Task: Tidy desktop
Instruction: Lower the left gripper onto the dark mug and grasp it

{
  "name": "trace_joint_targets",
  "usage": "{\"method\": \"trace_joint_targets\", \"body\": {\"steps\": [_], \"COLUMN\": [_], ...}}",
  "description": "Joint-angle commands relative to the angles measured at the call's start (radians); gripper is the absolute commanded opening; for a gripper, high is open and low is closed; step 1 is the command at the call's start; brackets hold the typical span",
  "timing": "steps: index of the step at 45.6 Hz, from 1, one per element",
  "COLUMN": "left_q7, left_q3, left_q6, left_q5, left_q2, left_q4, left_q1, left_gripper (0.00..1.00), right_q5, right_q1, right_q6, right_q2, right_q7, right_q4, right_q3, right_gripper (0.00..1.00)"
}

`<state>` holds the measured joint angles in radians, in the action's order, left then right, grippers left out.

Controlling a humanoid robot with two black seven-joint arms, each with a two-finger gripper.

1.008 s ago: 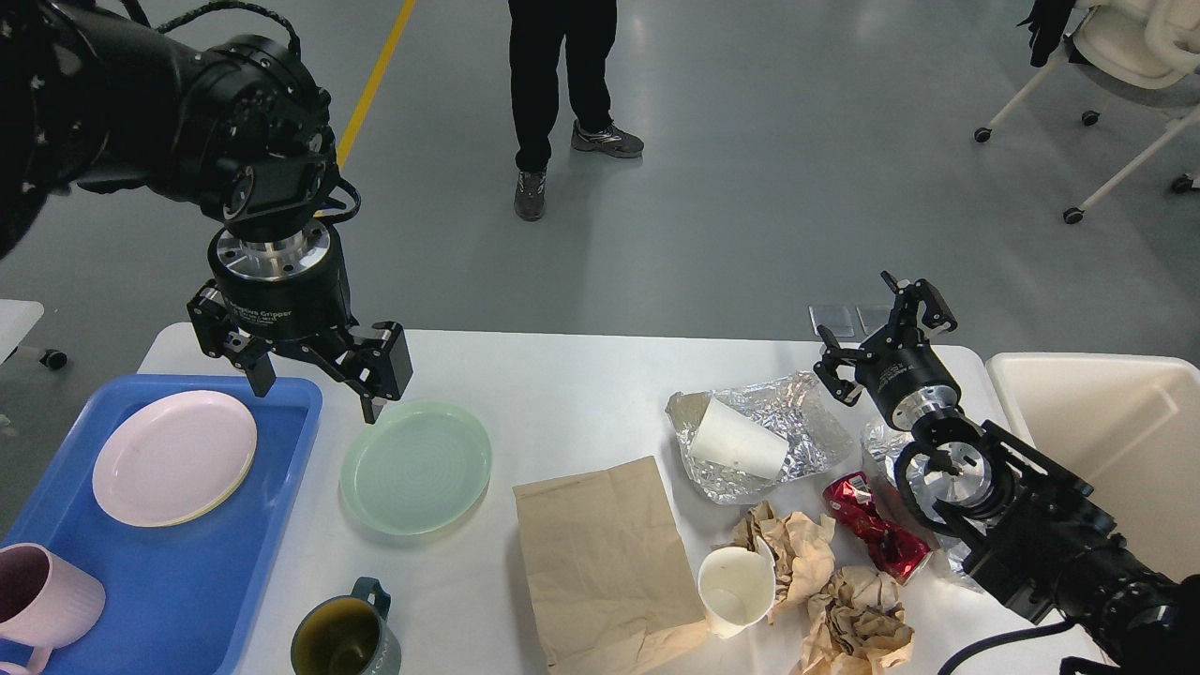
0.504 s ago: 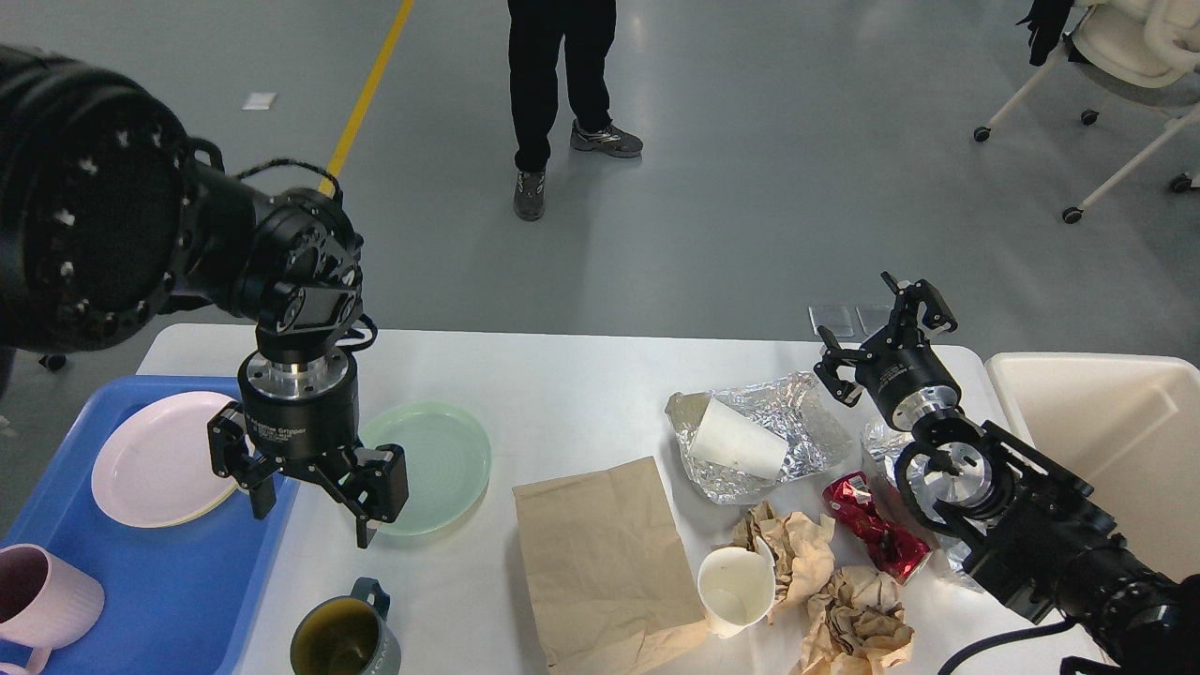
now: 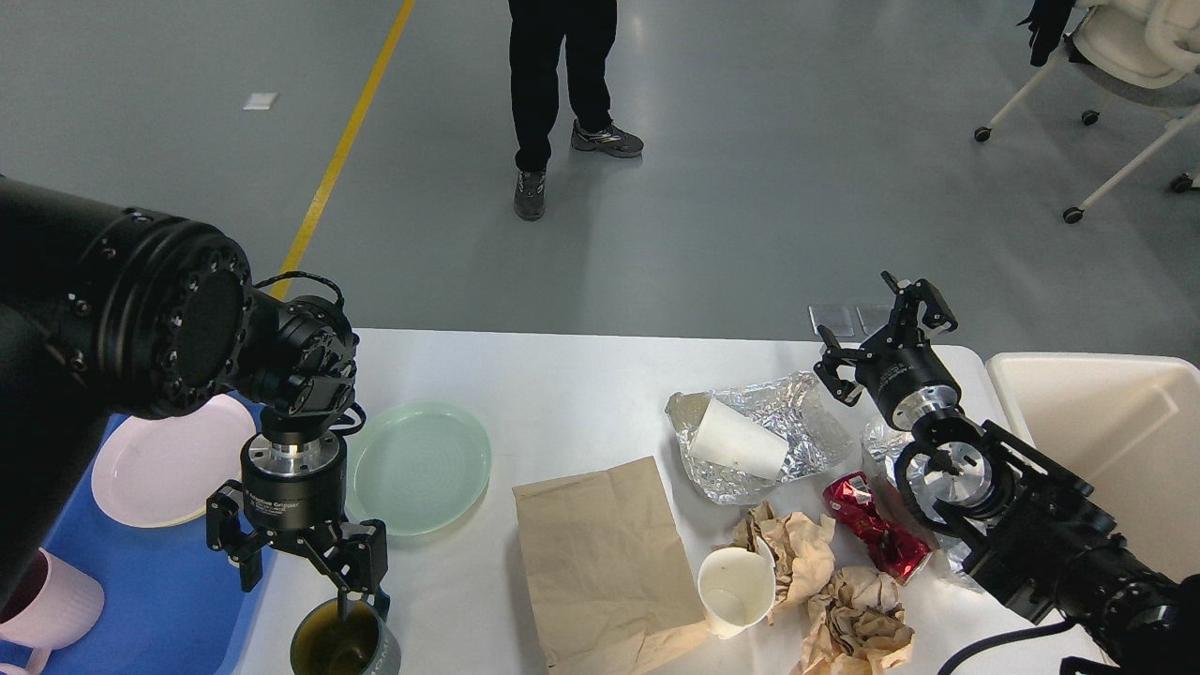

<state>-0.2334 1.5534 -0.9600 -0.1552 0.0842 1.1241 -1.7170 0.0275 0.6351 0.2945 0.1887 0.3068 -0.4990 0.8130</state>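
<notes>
Nearest on the left, the left hand (image 3: pixel 296 574) has dropped from over the green plate (image 3: pixel 418 466) to hang spread wide right above the dark mug (image 3: pixel 344 642), one finger tip at its rim; I judge the mug is the next thing bound for the blue tray (image 3: pixel 169 600), where a pink plate (image 3: pixel 159 459) and pink mug (image 3: pixel 42 600) already sit. Rightward, brown bag (image 3: pixel 605 562), white cup (image 3: pixel 736 589), crumpled paper (image 3: pixel 858 628), red can (image 3: pixel 877 536) and foil (image 3: pixel 764 436) litter the white worktop (image 3: pixel 562 384), which spans the middle of the view. Farther right, the right hand (image 3: pixel 883 337) has not moved, open and empty, beside the beige bin (image 3: pixel 1106 441).
</notes>
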Motion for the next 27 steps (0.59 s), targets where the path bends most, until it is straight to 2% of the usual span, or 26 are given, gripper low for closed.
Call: {"method": "trace_joint_targets", "body": {"steps": [1, 27], "left_q7": [0.000, 0.002], "left_q3": [-0.001, 0.002], "left_q6": [0.000, 0.000], "left_q5": [0.000, -0.001], "left_q2": [0.005, 0.008], "left_q4": [-0.029, -0.153], "left_q1": [0.037, 0.178], "left_gripper": [0.96, 0.93], "right_q5": [-0.001, 0.000], "right_q1": [0.000, 0.000], "right_q6": [0.000, 0.000], "right_q2": [0.000, 0.000], "right_q7": [0.000, 0.000], "right_q4": [-0.001, -0.001], "right_q3": [0.000, 0.000], "right_gripper": [1.00, 1.00]}}
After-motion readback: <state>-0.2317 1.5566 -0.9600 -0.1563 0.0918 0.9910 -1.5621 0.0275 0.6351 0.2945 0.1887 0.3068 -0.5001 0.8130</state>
